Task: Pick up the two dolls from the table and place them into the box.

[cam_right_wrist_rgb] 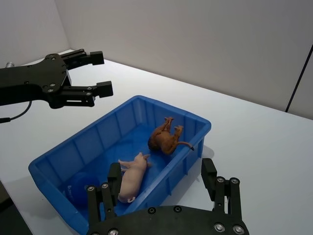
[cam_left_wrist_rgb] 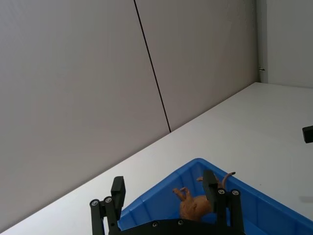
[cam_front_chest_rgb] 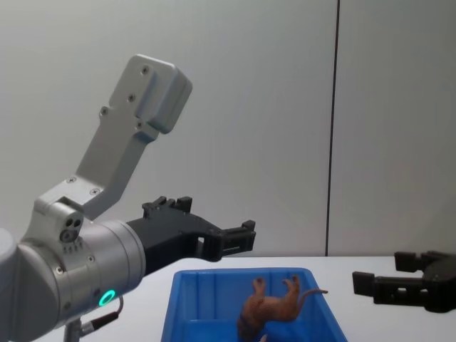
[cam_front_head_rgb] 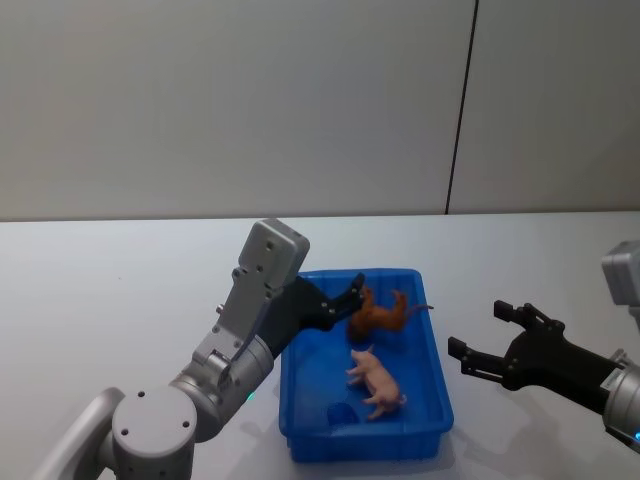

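Your left pincer (cam_front_head_rgb: 352, 297) hung wide and empty above the far left corner of the blue box (cam_front_head_rgb: 430, 385). Your right pincer (cam_front_head_rgb: 487, 340), also spread and empty, hovered just right of it. Inside lay the brown doll (cam_front_head_rgb: 380, 315) and pink doll (cam_front_head_rgb: 374, 378); the box sat on the white table (cam_front_head_rgb: 100, 290).

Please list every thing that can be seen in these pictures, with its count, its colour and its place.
box: one, bright blue, on the table in front of the robot.
reddish-brown doll: one, lying legs up in the far part of the box.
pink doll: one, pale pink, lying on the box floor, nearer the robot.
table: one, white, under the box.
wall: grey panels with a dark seam, behind the table.
left gripper: one, black, open, above the far left rim of the box.
right gripper: one, black, open, over the table to the right of the box.
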You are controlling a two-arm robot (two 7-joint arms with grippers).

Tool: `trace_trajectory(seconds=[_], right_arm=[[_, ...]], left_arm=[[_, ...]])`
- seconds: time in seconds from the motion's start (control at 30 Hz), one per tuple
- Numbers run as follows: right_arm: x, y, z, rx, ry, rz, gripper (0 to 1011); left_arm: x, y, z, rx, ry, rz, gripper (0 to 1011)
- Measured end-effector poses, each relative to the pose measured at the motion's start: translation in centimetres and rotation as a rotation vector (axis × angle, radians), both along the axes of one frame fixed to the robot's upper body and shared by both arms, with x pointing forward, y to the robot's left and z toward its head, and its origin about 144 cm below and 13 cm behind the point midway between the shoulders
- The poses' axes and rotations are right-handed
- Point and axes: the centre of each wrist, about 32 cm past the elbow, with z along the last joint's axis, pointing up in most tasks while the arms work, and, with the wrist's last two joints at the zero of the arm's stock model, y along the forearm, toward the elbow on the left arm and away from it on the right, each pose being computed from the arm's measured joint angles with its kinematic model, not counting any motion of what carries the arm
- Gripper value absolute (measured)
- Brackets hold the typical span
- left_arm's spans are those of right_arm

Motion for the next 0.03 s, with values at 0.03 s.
trace_trajectory(seconds=[0.03], right_arm=[[0.00,0.00,0.00,0.000,0.000,0.000,1001]], left_arm=[[0.01,0.00,0.01,-0.002,-0.002,-0.001,1001]])
